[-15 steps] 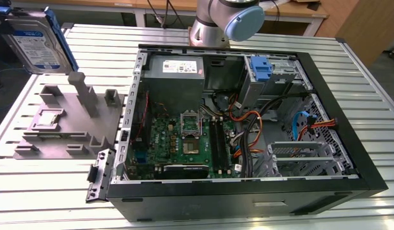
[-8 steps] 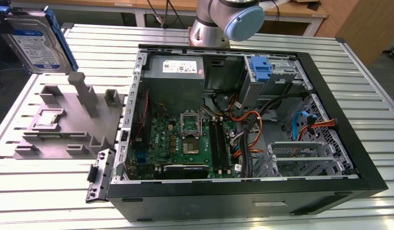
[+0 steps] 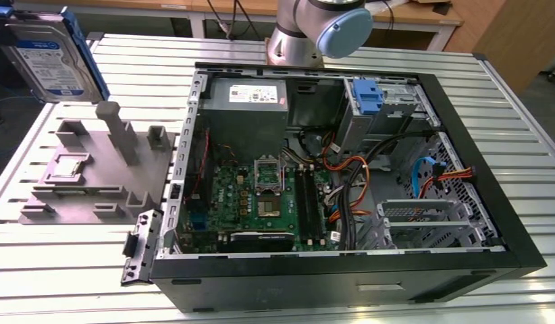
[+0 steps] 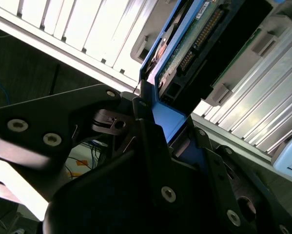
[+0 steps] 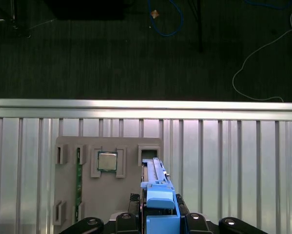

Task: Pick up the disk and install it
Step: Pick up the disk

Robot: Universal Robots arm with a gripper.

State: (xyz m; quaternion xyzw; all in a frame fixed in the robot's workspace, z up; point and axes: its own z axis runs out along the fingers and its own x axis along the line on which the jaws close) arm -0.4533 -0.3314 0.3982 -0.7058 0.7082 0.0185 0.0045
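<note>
The disk (image 3: 50, 57), a silver-grey drive with a white-and-blue label and a blue carrier frame, hangs in the air above the table's far corner at the exterior view's left. It stands on edge, clear of the grey fixture (image 3: 93, 172) below it. My gripper (image 5: 160, 222) is shut on the disk's blue frame (image 5: 158, 192) in the first wrist view. In the second wrist view the black fingers (image 4: 146, 131) clamp the blue frame, and the disk's green circuit board (image 4: 194, 44) faces the camera.
An open computer case (image 3: 493, 223) lies at the exterior view's right, with a motherboard (image 3: 259, 196), cables, a drive cage (image 3: 422, 219) and a bare blue bracket (image 3: 368, 98). A small square chip (image 5: 107, 161) sits in the fixture. The arm's base (image 3: 318, 30) stands behind the case.
</note>
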